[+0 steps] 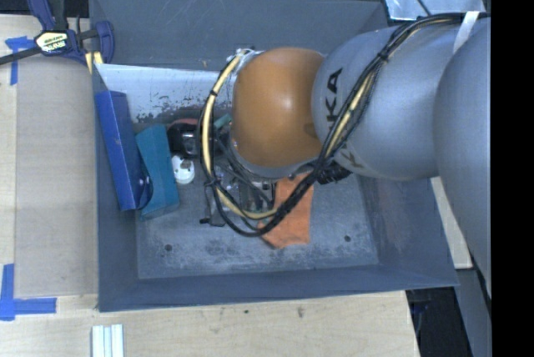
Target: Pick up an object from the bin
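**Desk:** What do we see in the bin (192, 245), starting at the left?

**Photographer:** A long blue slab (115, 148) stands on edge against the left wall, with its long axis running along that wall. A teal block (160, 165) rests against it. Just beside the block we see a black lump (184, 136), and below that a small white piece (183, 172).

**Desk:** And the tool?

**Photographer:** The tool (240, 198) hangs low near the bin's middle, under the orange cover (275, 105) on the wrist and some loops of cable (219, 84). We cannot tell how far open it is, or whether it has hold of anything. The arm (400, 97) reaches in from the right and hides that.

**Desk:** So what does the pick turn on?

**Photographer:** On which side we go, in our judgement. An orange flat piece (292, 223) lies on the bin floor just to the right of the tool and partly under the arm. Its long axis slants from lower left to upper right. The white piece sits near the tool's left side but apart from it. We take the orange piece as the closer candidate, so a short move to the right would bring the tool over it.
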`<state>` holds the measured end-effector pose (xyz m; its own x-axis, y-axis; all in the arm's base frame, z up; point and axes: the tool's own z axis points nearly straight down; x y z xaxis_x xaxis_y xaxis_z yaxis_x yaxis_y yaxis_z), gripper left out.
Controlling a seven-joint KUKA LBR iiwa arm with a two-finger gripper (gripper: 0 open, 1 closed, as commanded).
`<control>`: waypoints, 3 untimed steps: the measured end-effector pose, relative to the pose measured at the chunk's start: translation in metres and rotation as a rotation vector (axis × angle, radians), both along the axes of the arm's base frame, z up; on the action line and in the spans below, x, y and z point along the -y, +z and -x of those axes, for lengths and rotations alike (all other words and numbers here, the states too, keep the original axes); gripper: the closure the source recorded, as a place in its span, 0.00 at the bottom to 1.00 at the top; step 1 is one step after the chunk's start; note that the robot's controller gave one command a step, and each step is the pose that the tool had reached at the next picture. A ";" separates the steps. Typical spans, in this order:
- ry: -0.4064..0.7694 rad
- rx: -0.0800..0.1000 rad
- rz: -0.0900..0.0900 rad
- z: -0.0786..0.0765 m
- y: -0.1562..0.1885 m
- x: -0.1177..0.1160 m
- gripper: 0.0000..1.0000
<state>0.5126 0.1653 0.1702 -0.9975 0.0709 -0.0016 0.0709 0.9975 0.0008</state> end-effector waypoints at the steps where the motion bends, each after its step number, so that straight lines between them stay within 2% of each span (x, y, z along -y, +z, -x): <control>1: -0.001 0.000 0.000 0.000 0.000 0.000 0.00; 2: -0.001 0.000 0.000 0.000 0.000 0.000 0.00; 3: -0.033 0.002 -0.001 0.000 0.007 0.013 0.00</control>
<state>0.5130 0.1522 0.1774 -0.9945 0.1042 -0.0033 0.1042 0.9946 0.0021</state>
